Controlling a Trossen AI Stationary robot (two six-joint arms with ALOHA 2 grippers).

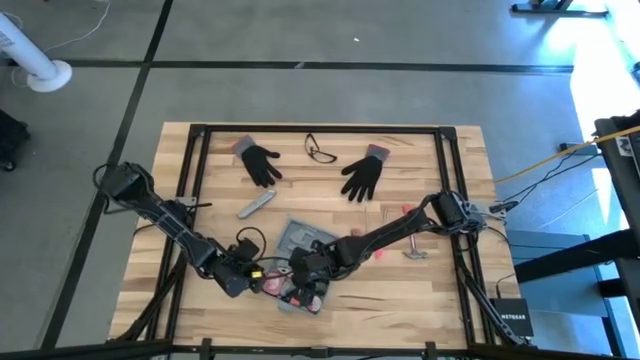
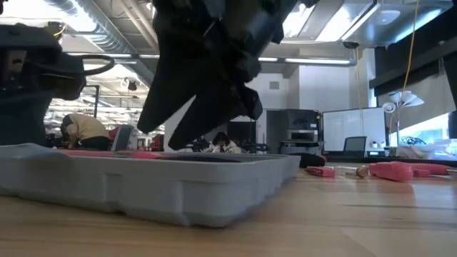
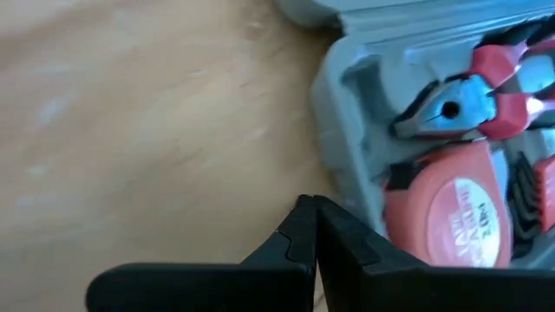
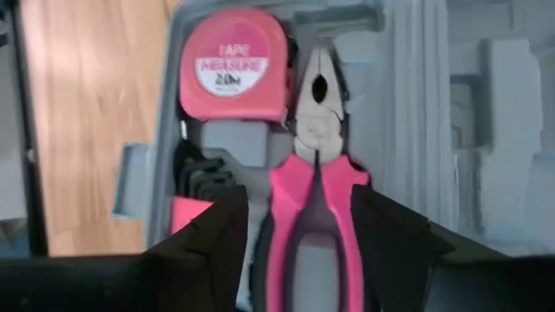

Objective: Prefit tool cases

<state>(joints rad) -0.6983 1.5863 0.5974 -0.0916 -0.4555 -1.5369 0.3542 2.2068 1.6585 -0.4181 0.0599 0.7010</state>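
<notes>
Right gripper (image 4: pixel 305 251): over the open tool case, fingers spread apart on either side of the pink pliers handles, apparently clear of them; pliers seated in their recess, not lifted.
Left gripper (image 3: pixel 314 227): fingers closed together, empty, hovering just beside the case's corner, above bare wood.
Tool case (image 1: pixel 296 262): flat blue-grey plastic tray with rounded corners, lying open on the wooden table (image 1: pixel 420 290) near its front edge, between the two arms.
Contents: pink tape measure (image 4: pixel 232 64) in its pocket, pink-handled pliers (image 4: pixel 316 165) next to it, a dark set of small keys beside the tape; a red-pink item by the keys.
Handling, judged: moulded shell likely rigid but light, smooth and liable to slide on the wood under a push; thin walls probably flex if squeezed.
Where to hold, judged: outer rim or a corner wall for steadying; downward pressure rather than a sideways pinch while a tool is pressed in.
Pliers, judged: metal, fairly heavy, grippy sleeves; best taken across both handles.
Writing: tape measure face reads roughly "TAPE MEASURE" and "2.0m", blurred; small box at the table's right front corner marked "NETGEAR".
Elsewhere on table: two black gloves (image 1: pixel 262 163), eyeglasses (image 1: pixel 320 151), a slim grey bar (image 1: pixel 256 205), loose pink-handled tools (image 1: pixel 410 248) right of the case.
</notes>
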